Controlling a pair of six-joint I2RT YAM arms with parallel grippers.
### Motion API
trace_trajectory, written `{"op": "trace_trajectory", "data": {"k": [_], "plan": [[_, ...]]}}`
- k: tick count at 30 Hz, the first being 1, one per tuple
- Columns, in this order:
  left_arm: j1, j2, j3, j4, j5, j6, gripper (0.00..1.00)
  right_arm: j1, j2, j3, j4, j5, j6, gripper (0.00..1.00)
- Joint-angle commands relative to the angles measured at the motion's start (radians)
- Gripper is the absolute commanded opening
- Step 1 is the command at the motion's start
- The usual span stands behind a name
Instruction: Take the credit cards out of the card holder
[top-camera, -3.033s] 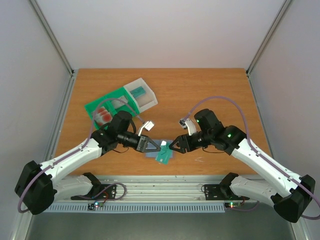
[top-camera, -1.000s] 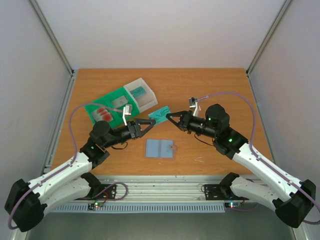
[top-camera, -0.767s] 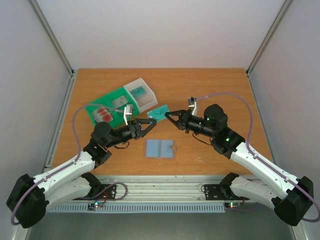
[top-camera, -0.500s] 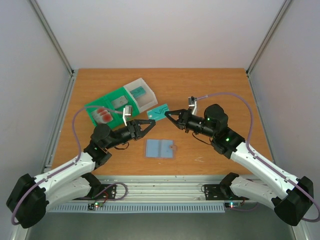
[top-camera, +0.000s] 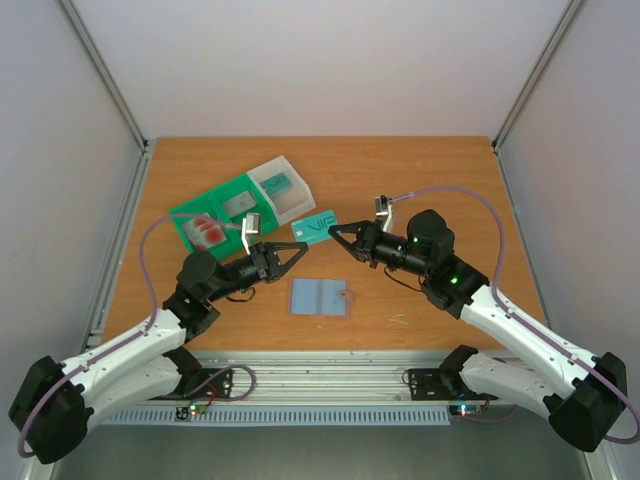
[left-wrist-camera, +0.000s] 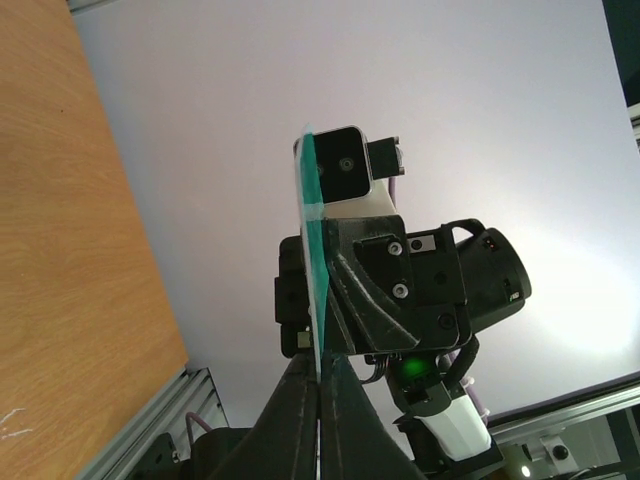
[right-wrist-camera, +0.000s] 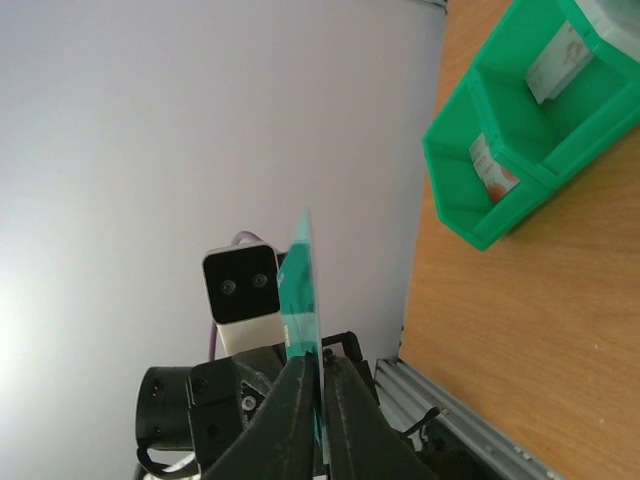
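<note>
A greenish-teal credit card hangs in the air above the table, pinched from both ends. My left gripper is shut on its near-left end and my right gripper is shut on its right end. The left wrist view shows the card edge-on between my closed left gripper. The right wrist view shows the card in my closed right gripper. The blue-grey card holder lies open on the table below, with its small brownish clasp tab sticking out at its right edge.
A green-and-white compartment tray stands at the back left, holding red-blotched cards and a teal card. It also shows in the right wrist view. The table's front rail runs along the near edge.
Both grippers have risen from the card holder with the teal card between them. Over the last second the card and both grippers drifted slightly left and back, toward the tray.
</note>
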Motion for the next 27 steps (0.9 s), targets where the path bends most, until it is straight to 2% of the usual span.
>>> {"op": "trace_trajectory", "data": {"k": [1,7,11,15,17,19,27], "plan": [[0.001,-0.03,-0.01,-0.011,-0.027,0.05,0.0,-0.003,-0.029,-0.01,-0.036,0.036,-0.034,0.1],[0.007,-0.062,0.023,-0.214,-0.062,0.132,0.0,-0.003,-0.077,-0.005,-0.161,0.061,-0.104,0.37],[0.018,-0.076,0.074,-0.361,-0.088,0.215,0.01,-0.004,-0.102,-0.003,-0.248,0.061,-0.165,0.64],[0.044,-0.078,0.154,-0.533,-0.132,0.301,0.01,-0.004,-0.116,0.027,-0.365,0.052,-0.268,0.82],[0.061,-0.078,0.18,-0.588,-0.164,0.35,0.0,-0.003,-0.122,0.042,-0.424,0.05,-0.316,0.95],[0.096,-0.07,0.21,-0.632,-0.179,0.375,0.0,-0.003,-0.138,0.043,-0.469,0.061,-0.349,0.98],[0.186,0.033,0.328,-0.778,-0.239,0.45,0.0,-0.004,-0.194,0.051,-0.597,0.091,-0.434,0.98]]}}
